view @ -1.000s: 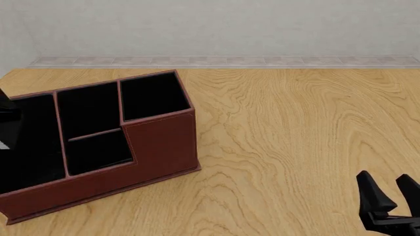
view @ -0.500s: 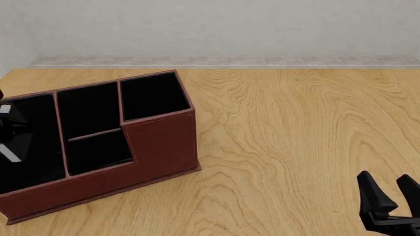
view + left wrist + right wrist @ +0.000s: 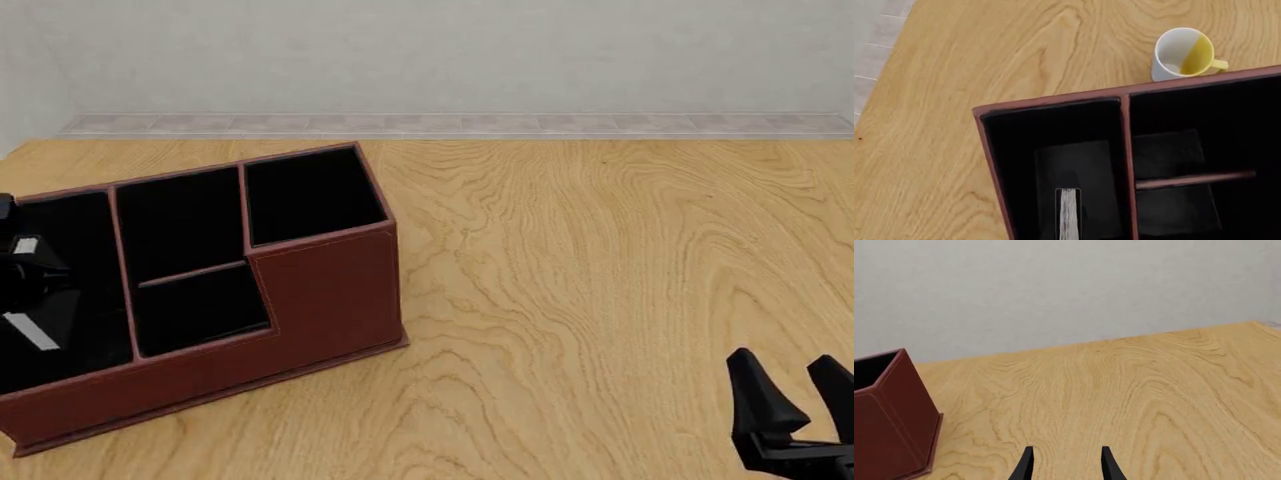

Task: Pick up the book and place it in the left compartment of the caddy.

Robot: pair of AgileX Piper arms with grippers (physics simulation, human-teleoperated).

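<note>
One book (image 3: 1067, 214), one caddy (image 3: 327, 300), four compartments

no readable text, no labels, no brands, no numbers, no signs on anything in view

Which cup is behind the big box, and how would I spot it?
Find the large dark red-brown leather-like caddy on the wooden table. Just outside its back wall stands a small white ceramic mug. It alone is round, with a yellow inside and a yellow handle.
</note>
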